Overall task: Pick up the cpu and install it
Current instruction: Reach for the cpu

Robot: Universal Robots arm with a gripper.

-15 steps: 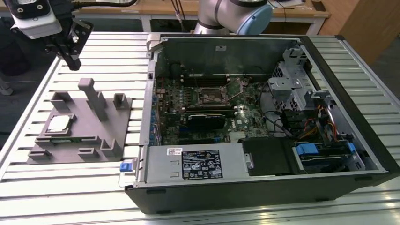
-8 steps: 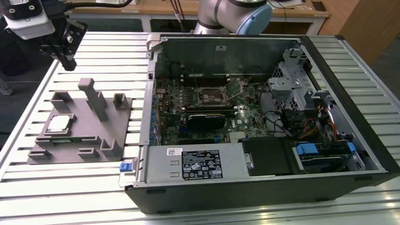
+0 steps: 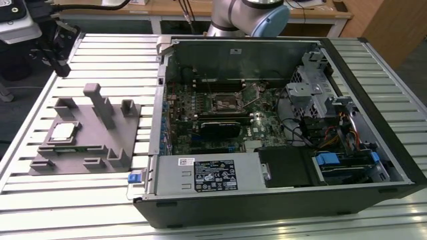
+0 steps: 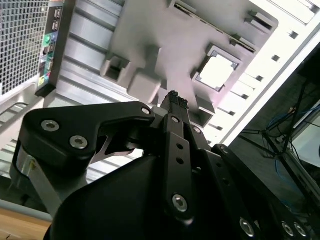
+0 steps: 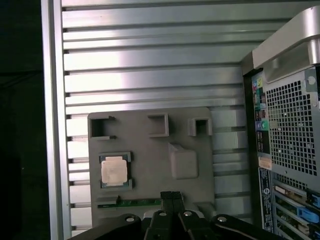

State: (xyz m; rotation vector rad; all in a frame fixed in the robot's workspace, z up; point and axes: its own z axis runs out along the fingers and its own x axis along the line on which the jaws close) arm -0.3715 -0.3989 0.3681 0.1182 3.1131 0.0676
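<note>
Claw [image 5: 170,195] body and arm [image 3: 237,17], both edge-cropped

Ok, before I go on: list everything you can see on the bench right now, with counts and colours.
cpu: one, silvery-white top, flat in a recess of the holder tray.
holder tray: one, grey, on the table at the exterior view's left of the case.
green strip: one, in a tray slot beside the cpu.
computer case: one, black, side open.
motherboard: one, green, inside the case.
socket: one, metal-framed, on the motherboard.
power supply: one, silver, white label, inside the case.
table: one, slatted aluminium.
arm: one, grey and blue, at the far edge.
pincer: one, black, shut and empty, over the tray.
</note>
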